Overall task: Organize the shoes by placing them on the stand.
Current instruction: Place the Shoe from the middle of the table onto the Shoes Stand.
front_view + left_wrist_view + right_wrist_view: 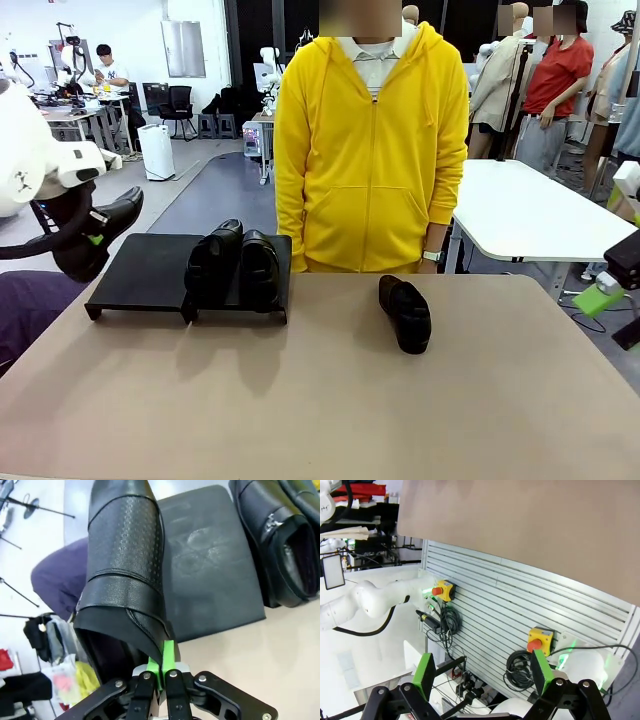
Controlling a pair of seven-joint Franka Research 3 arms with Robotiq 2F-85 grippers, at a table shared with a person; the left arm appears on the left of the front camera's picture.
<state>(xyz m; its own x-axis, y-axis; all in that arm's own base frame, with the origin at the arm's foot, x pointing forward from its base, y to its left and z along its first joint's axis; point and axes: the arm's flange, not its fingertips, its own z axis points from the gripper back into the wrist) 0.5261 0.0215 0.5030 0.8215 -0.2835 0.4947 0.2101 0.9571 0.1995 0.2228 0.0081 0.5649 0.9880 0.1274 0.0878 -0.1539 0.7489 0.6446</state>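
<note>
**Left tool holding a shoe beside the bare half of the stand**

The worktop (300,400) is taking up the near field, with a person (370,150) standing at its far edge. The stand (150,265) is sitting at the far left. Its left platform (210,565) is lying bare, while its right platform (283,262) is carrying two shoes (237,265) side by side, touching. A loose shoe (405,313) is lying on the worktop well right of the stand, just in front of the person.

The left tool (164,655) is hanging off the stand's left end and is pinching a held shoe (125,555) by the thin side rim of its opening, pads closed on the leather. The toe is pointing away from the wrist, toward the far side. The right tool (482,672) is waiting off the right side with its fingers spread wide and nothing between them.

The step in hand seems to be seating this shoe on the left platform. To do it well, the arm should be:

- Swinging the shoe right until its sole is fully over the platform, on the half next to the placed pair, leaving room for the last shoe.
- Turning the toe to match that pair.
- Tilting the sole to the platform's slope before lowering.
- Moving slowly, since the pinch is holding only an edge and the shoe may pivot.
- Opening only once the sole is resting flat, or it may slide off the tilt.
</note>
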